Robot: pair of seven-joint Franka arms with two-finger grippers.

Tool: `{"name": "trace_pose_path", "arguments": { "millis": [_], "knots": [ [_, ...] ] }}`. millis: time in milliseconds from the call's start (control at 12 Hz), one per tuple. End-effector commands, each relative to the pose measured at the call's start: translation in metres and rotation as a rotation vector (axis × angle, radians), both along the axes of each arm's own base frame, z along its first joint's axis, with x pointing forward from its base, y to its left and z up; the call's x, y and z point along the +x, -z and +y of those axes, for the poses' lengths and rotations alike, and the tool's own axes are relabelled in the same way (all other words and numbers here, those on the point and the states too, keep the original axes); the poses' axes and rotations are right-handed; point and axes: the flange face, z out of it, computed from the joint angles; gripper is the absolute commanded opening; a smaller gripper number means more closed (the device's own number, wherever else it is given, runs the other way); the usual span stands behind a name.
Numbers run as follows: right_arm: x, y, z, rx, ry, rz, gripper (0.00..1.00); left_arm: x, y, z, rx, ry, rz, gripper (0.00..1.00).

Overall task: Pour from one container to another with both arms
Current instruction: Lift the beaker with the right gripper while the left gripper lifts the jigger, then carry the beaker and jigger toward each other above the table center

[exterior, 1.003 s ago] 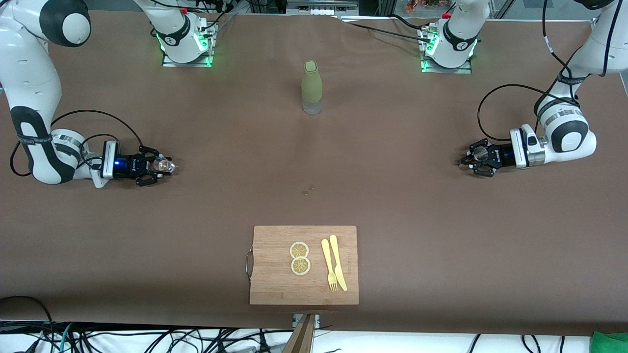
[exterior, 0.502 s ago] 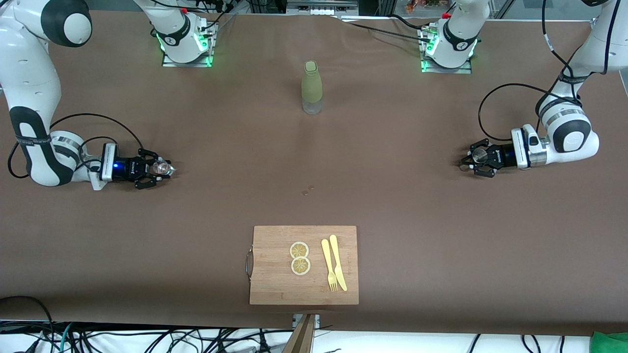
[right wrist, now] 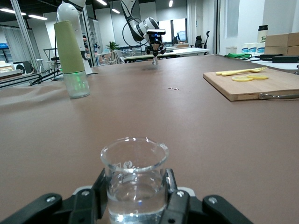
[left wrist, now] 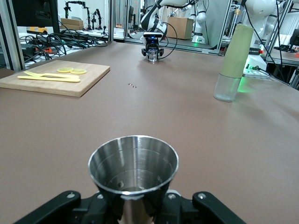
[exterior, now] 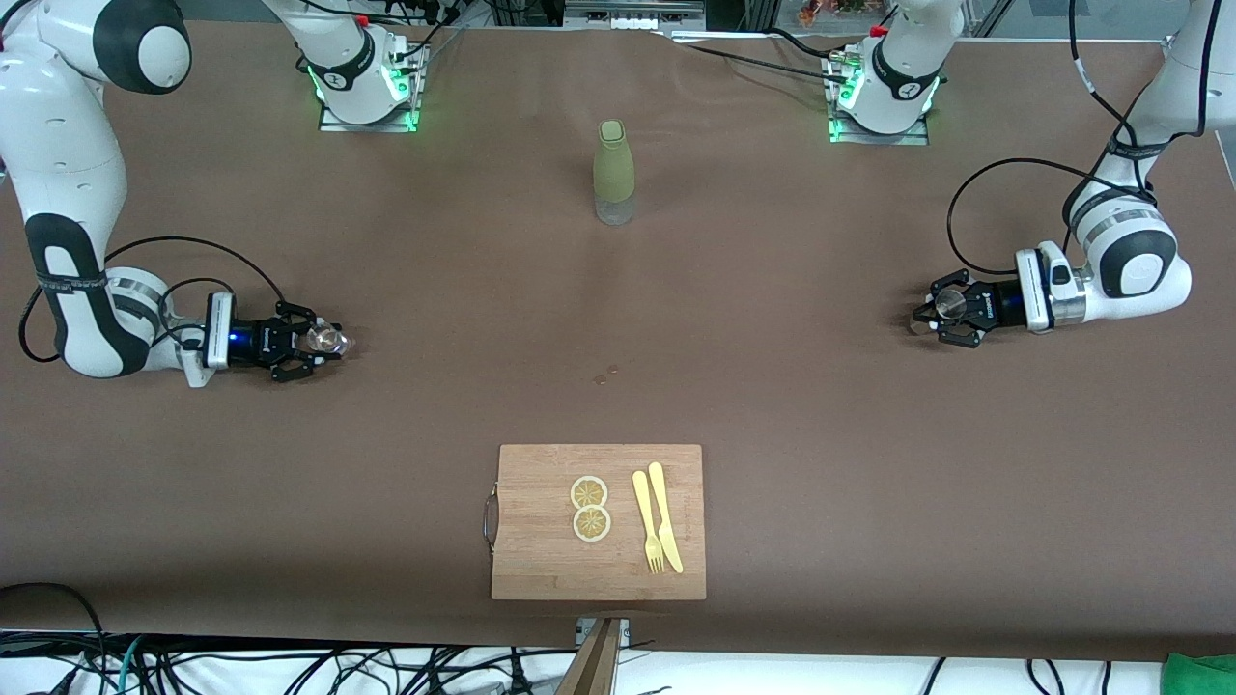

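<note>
The tiny clear glass (exterior: 327,339) holds clear liquid and stands upright in my right gripper (exterior: 311,341), low over the table at the right arm's end. In the right wrist view the glass (right wrist: 134,175) sits between the black fingers (right wrist: 180,203), which press on its sides. The steel jigger (exterior: 954,303) is upright in my left gripper (exterior: 948,309), low over the table at the left arm's end. The left wrist view shows the jigger's open cup (left wrist: 133,165) above the fingers (left wrist: 100,205), which are shut round its waist.
An olive-green sleeved bottle (exterior: 614,172) stands mid-table near the bases. A wooden cutting board (exterior: 541,541) with two lemon slices (exterior: 590,508), a yellow fork and a knife (exterior: 660,521) lies near the front edge. Two small specks (exterior: 605,375) mark the brown cloth.
The right gripper with the glass has shifted slightly down the view. The left gripper with the jigger has risen a little.
</note>
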Motion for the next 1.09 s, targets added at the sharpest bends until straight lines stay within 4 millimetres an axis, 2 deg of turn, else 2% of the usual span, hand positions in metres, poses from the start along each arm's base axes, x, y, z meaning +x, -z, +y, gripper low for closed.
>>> {"name": "trace_pose_path", "arguments": {
  "millis": [0, 84, 418, 752, 1003],
  "knots": [
    [0.018, -0.030, 0.015, -0.046, -0.026, 0.024, 0.36, 0.005, -0.016, -0.006, -0.021, -0.030, 0.013, 0.00],
    [0.022, -0.033, 0.027, -0.041, -0.039, 0.041, 0.36, 0.007, -0.019, -0.012, -0.021, -0.023, 0.017, 0.00],
    [0.045, -0.053, 0.047, -0.084, -0.098, 0.059, 0.36, 0.017, -0.027, -0.035, -0.053, -0.030, 0.031, 0.00],
    [0.054, -0.059, 0.062, -0.085, -0.110, 0.054, 0.36, 0.032, -0.029, -0.081, -0.081, -0.033, 0.030, 0.00],
    [0.063, -0.075, 0.077, -0.119, -0.102, 0.082, 0.36, 0.038, -0.029, -0.112, -0.100, -0.051, 0.034, 0.00]
  ]
}}
